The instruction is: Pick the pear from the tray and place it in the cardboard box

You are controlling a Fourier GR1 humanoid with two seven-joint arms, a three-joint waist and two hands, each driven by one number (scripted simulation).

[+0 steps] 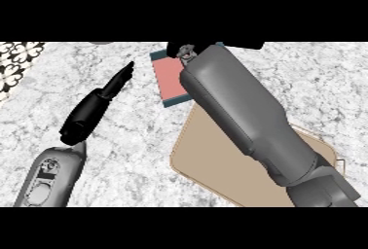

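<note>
Head view.

Table point(309, 82): grey-white marbled top, filling most of the frame. A black-and-white patterned surface point(16, 63) is showing at the upper left corner, beyond the table's edge.

Left hand point(97, 104): black, lying over the left part of the table, fingers extended straight and pointing up and to the right, tapering to a tip. It is grasping nothing; fingers released. Its grey forearm point(49, 177) is entering from the lower left edge.

Right forearm point(248, 116): large grey limb crossing the frame on a diagonal from lower right to upper centre, covering much of what is lying beneath it. Right hand point(183, 48): only a small black part is showing at the top edge, above the wrist; whether its fingers are curled or straight cannot be told.

Tray: tan, with angled corners, lying at the lower centre and right; the right forearm is passing over it and hiding its middle.

Cardboard box: pinkish-red inside with a dark teal rim, lying at the upper centre, just above the tray; its right part is being hidden by the forearm.

Pear: not visible; its place cannot be told.

No writing or labels are readable.
</note>
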